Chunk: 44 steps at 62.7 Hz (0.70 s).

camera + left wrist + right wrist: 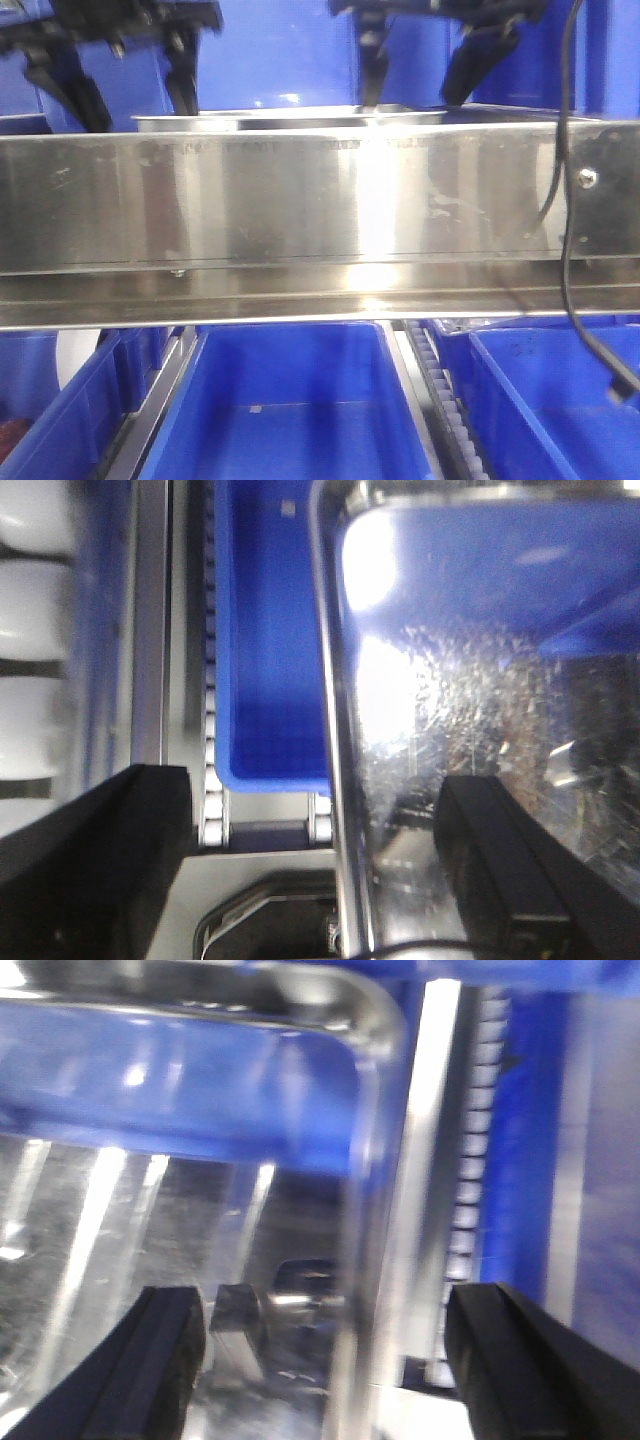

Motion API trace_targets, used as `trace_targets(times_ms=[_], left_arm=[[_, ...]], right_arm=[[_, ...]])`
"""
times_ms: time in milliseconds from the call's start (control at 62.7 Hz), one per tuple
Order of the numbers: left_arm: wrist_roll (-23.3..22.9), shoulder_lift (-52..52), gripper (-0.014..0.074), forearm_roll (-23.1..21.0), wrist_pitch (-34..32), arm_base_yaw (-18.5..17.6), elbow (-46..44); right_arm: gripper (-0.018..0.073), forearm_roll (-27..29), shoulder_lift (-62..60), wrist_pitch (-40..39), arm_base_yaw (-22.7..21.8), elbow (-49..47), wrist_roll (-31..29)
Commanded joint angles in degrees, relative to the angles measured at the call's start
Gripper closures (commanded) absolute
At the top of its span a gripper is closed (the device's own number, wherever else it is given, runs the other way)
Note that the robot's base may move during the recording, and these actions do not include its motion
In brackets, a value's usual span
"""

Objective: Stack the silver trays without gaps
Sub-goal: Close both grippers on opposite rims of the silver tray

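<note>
Across mid-frame in the front view, rail (300,200) is spanning the full width. Below it, blue bins (290,400) are sitting side by side. At upper centre, tray (290,120) is peeking over the rail's top edge; can't tell if it's one or several. Left gripper (125,90) is hanging with jaws apart, straddling the tray's left rim: one finger (500,870) inside, the other outside. Right gripper (420,75) is straddling the right rim the same way, jaws apart. Black cable (570,200) is dangling at right.
</note>
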Motion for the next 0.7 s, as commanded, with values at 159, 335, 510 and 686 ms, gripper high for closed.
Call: trace_targets(times_ms=[159,335,510,686], left_arm=[[-0.71,-2.73,0.0185,-0.12,-2.78,-0.02,-2.0],[-0.71,-2.08,0.0185,-0.12,-2.8,-0.02,-2.0],[-0.71,-2.08,0.0242,-0.12,-2.92,-0.02,-2.0],[-0.71,-1.75,0.0389,-0.02,-3.0,-0.02,-2.0]], right_arm=[[-0.0022,0.34,-0.87,-2.48,0.02,-1.88,-0.17],[-0.002,0.36,-0.73,-2.54,0.02,-1.88,-0.22],[0.0127,0.36,-0.79,-2.09,0.02,-1.95,-0.38],[0.0376,0.41,-0.85,-1.0,0.02,-1.95,-0.38]])
